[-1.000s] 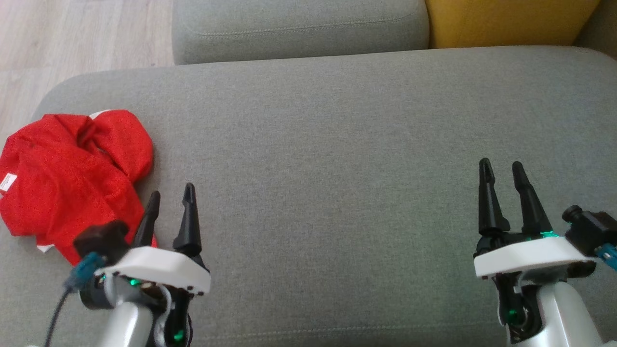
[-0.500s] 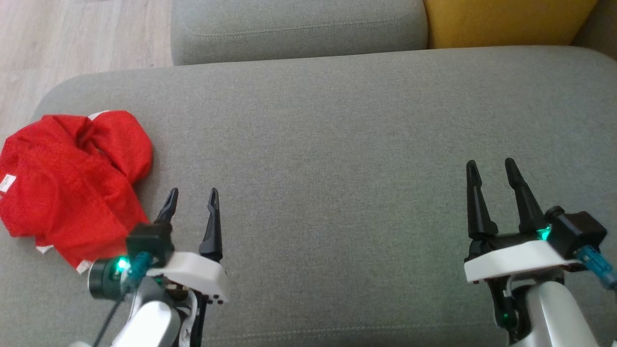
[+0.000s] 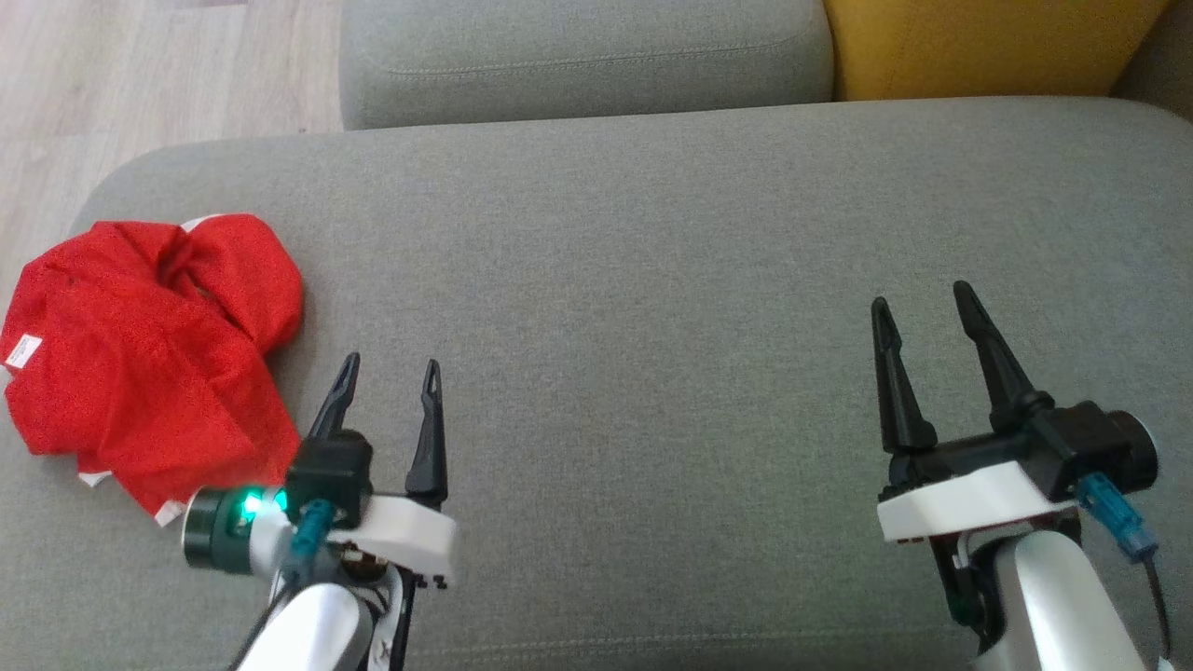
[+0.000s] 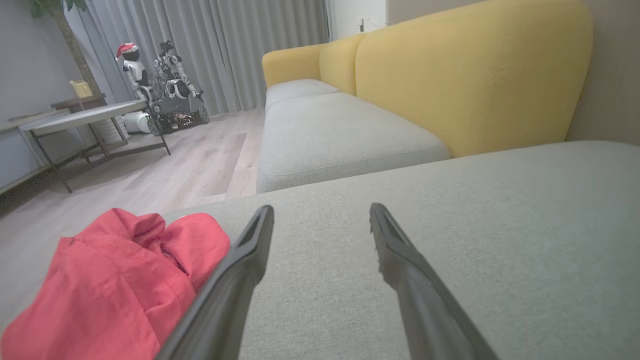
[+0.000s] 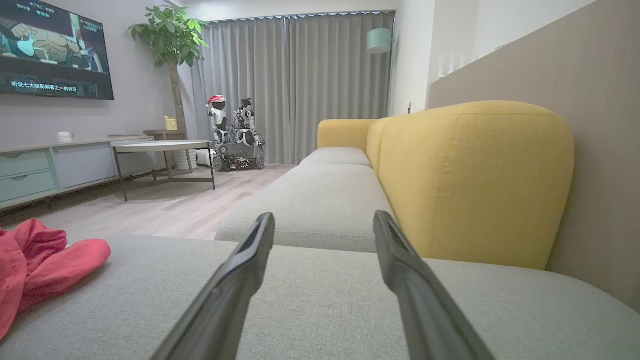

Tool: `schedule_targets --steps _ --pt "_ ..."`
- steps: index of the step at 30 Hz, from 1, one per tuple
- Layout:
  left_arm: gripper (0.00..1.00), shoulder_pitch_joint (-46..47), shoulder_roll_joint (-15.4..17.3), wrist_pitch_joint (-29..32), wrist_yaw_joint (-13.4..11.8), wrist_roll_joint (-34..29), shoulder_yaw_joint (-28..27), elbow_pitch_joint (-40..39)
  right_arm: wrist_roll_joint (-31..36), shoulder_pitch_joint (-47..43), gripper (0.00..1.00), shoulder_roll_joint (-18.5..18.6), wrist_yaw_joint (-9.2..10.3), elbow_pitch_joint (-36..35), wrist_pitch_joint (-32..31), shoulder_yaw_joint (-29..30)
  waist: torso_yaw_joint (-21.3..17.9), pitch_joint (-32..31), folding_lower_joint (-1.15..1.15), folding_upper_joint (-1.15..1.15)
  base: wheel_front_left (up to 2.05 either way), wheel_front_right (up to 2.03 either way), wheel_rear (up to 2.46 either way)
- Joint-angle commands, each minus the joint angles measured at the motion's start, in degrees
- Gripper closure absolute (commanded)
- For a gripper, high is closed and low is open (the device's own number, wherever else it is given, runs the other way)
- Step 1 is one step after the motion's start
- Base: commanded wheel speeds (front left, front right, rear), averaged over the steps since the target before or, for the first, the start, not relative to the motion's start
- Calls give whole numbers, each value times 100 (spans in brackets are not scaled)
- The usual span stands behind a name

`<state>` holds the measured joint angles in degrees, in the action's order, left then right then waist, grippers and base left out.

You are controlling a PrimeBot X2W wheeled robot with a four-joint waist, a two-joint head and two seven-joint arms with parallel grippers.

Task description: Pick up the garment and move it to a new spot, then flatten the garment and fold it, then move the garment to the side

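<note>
Over the last second the left pincer has swung off the garment's near edge, toward the middle of the seat, and its wrist has rolled; its fingers now stand just beside the cloth, not over it. The right pincer has drifted a bit inward and forward, well apart from the cloth. Both pincers are spread wide and hold nothing. The garment hasn't moved: it is bunched at the left end of the grey seat cushion, close to the rounded corner, with wood-look floor beyond. Judgement: pickup not started, and the left arm looks to be lining up rather than grabbing, so all steps remain. Garment is red woven fabric, matte, soft and crumpled into rounded lumps with deep creases, with white trim peeking at the edges and a small white label on the far-left side. The cushion is coarse grey upholstery, flat, with a stitched seam along the near edge. The yellow backrest behind is padded with the same kind of weave. The cloth will likely slump and drape when lifted.
</note>
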<state>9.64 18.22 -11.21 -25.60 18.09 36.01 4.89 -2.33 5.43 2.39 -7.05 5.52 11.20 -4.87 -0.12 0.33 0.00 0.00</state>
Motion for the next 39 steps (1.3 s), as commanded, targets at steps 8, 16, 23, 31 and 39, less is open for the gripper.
schedule_targets --steps 8,16,23,31,39 --pt "0 -1 -262 -197 600 273 -752 -341 -147 250 0 45 -40 -22 197 -160 -10 -38 0 0 0 0 0" --pt "0 -328 -768 -332 1382 67 -1396 119 -346 301 0 48 -43 419 332 -227 -24 -82 0 0 0 0 0" --pt "0 -392 -1061 -379 1770 -493 -1784 349 -136 339 0 49 -44 522 380 -262 -28 -104 0 0 0 0 0" --pt "0 -453 -1271 -379 2030 -856 -2105 428 -133 350 0 49 -44 561 380 -260 24 -124 0 0 0 0 0" --pt "0 -429 -1387 -379 2103 -1039 -2321 489 -153 279 0 49 -44 581 380 -381 456 -115 0 0 0 0 0"
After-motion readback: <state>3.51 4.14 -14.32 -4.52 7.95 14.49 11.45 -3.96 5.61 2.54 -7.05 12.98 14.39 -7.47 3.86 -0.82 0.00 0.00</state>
